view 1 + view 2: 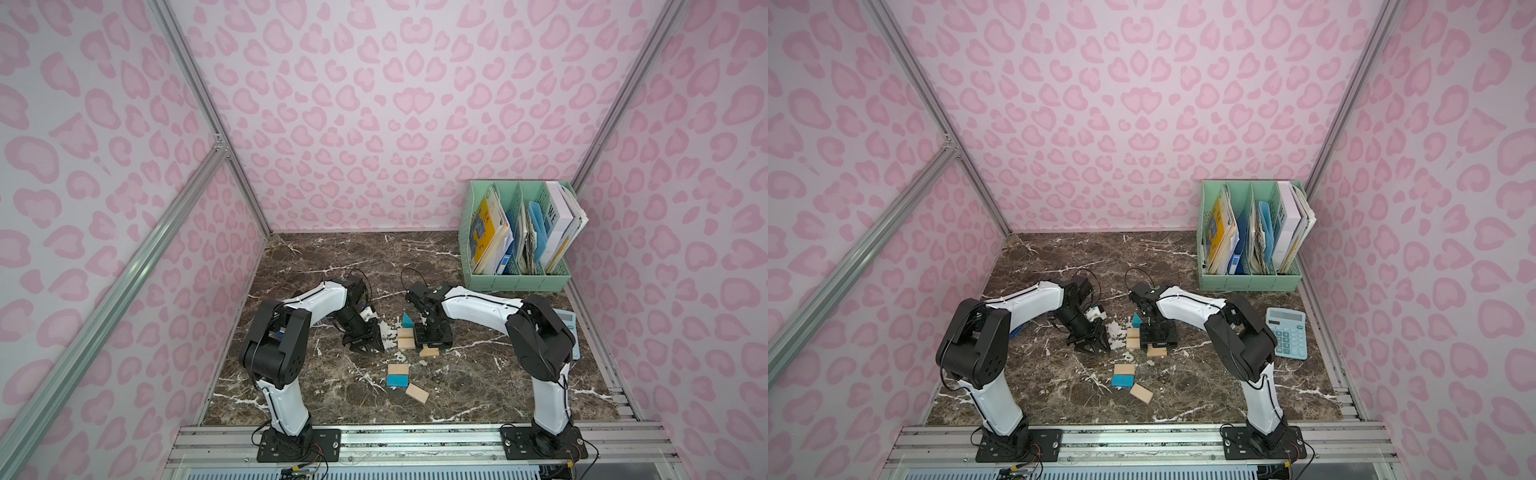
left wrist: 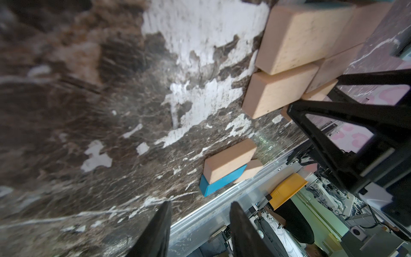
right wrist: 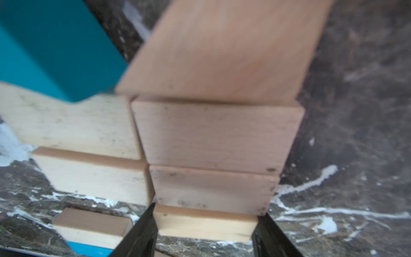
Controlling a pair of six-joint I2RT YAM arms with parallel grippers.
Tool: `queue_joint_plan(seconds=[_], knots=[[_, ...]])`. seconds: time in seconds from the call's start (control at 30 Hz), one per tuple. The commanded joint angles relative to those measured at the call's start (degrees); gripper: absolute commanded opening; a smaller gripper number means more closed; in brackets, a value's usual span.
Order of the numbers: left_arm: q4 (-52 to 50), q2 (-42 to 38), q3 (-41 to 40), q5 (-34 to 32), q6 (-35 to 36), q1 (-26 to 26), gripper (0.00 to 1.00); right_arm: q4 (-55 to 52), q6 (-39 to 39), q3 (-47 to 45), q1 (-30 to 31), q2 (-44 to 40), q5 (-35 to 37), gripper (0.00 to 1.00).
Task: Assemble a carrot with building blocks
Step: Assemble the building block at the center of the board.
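Between our right jaws, which grip its short ends, the tan block point(image 3: 205, 224) lies crosswise just beside the carrot point(image 3: 213, 133); our left jaws stand open, empty.

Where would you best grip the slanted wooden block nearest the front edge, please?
Likely across its long sides, from above, aligned with its slant: the wooden block lies flat, long sides clear, only one corner near the blue block.
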Motion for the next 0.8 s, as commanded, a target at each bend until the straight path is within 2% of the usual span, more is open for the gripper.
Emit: queue_joint_plan(seconds=[0.0, 0.23, 0.37, 0.6, 0.7, 0.77], knots=[[-0.82, 0.39, 0.45, 0.02, 0.62, 0.08, 0.45, -0.50, -0.16, -0.20, -0.05, -0.02, -0.65, 0.62], [-0.60, 0.87, 0.53, 0.19, 0.61, 0.09, 0.45, -0.14, 0.14, -0.38, -0.08, -1.06, -1.52, 0.75], [-0.51, 1.17, 0.71, 0.20, 0.48, 0.03, 0.45, 0.11, 0.54, -0.12, -0.08, -2.05, -2.69, 0.78], [-0.79, 0.40, 0.10, -0.42, 0.41, 0.05, 0.45, -3.33, 2.96, 0.47, 0.23, -9.48, -3.61, 0.78], [-1.33, -0.80, -0.61, -4.52, -0.21, 0.75, 0.45, -4.30, 4.47, 1.76, 3.24, -11.32, -4.69, 0.78], [-0.23, -2.10, -1.82, -5.92, -2.73, 3.27, 0.45, -5.13, 4.58, 2.55, 5.39, -9.96, -5.46, 0.78]])
